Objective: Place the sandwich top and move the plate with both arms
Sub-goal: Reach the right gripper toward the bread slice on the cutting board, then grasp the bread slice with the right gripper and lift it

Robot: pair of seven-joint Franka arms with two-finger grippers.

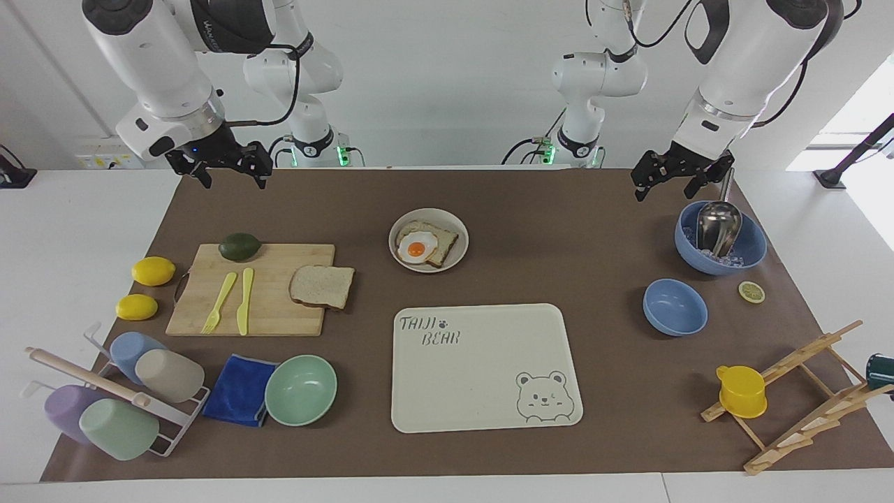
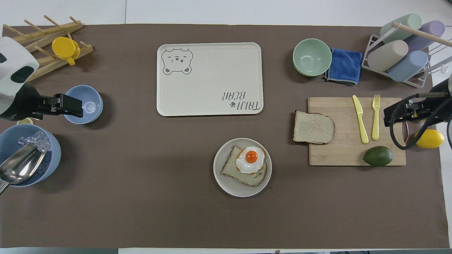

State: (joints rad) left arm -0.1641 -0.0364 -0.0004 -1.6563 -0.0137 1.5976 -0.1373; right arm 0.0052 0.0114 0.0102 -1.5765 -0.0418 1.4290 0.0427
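- Two claws are seen raised and empty, jaws spread wide: the left gripper [image 1: 674, 180] is held over the small blue bowl, the right gripper [image 1: 228, 166] over the mat's edge, above the cutting board [image 1: 279, 311].
- The sandwich top [image 1: 322, 286], a speckled light-brown slice with darker crust, is laid flat, overhanging the board's edge that faces the plate [image 1: 455, 258].
- The plate, round and cream, is set beside the board toward the left arm's end, bearing an egg-topped slice [image 1: 426, 244].
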